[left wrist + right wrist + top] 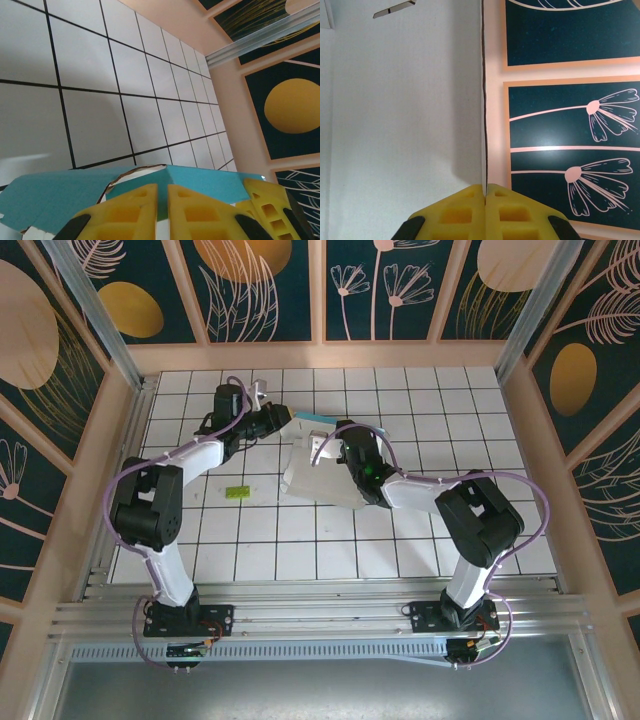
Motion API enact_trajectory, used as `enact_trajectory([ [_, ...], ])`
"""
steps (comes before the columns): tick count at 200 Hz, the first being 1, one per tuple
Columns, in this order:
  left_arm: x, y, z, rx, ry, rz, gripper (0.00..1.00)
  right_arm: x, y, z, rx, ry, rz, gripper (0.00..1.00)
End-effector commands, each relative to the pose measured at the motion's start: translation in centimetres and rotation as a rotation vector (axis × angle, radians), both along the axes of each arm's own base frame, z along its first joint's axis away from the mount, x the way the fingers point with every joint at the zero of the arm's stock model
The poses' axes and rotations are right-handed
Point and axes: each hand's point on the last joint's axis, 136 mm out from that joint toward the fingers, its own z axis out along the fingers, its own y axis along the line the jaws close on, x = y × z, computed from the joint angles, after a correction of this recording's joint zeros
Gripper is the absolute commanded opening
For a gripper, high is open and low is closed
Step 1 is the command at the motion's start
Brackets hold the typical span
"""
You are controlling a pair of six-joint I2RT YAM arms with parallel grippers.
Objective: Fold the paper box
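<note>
Thin card box (308,480), left fingers (127,210) part open at teal flap (60,195), right fingers (512,212) pinching white wall (405,125). Risk: opposed pulls tearing creases.

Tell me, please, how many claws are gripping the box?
1. The left claw is part open at a teal flap at the far left of the box; the right claw pinches a white panel edge-on, near its middle.

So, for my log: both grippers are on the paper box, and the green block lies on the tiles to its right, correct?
No: the top external view shows the green block on the tiles to the left of the paper box. Only the right gripper is on it.
</note>
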Motion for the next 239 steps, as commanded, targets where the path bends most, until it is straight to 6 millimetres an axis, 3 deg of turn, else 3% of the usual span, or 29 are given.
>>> enact_trajectory([
  [1,0.3,-0.9,1.3,-0.081,-0.002,-0.030,0.17,0.0,0.4,1.5,0.041,-0.038,0.002,0.00],
  [29,0.0,-0.8,0.4,-0.072,0.005,-0.031,0.23,0.1,0.7,1.3,0.059,-0.031,0.002,0.00],
  [71,-0.1,-1.7,2.2,-0.233,-0.004,-0.056,0.24,0.3,1.1,0.7,0.083,-0.009,-0.005,0.00],
  [93,-0.2,-1.7,2.3,-0.284,0.010,-0.048,0.37,0.4,1.2,0.5,0.097,0.005,-0.009,0.00],
  [109,-0.3,-1.6,1.5,-0.283,0.030,-0.038,0.39,0.4,1.3,0.3,0.100,0.011,-0.010,0.00],
  [142,-0.6,-1.2,-0.8,-0.210,0.085,-0.005,0.40,0.7,1.2,-0.1,0.095,0.021,-0.019,0.00],
  [160,-0.1,0.7,-2.3,-0.040,0.080,0.086,0.42,0.8,1.1,0.0,0.096,0.021,-0.020,0.00],
  [186,0.2,2.8,-2.4,0.117,0.030,0.162,0.44,0.8,1.1,0.0,0.092,0.022,-0.020,0.00],
  [239,0.4,0.8,-1.4,0.055,0.022,0.054,0.50,0.9,1.2,0.0,0.094,0.024,-0.020,0.00],
])
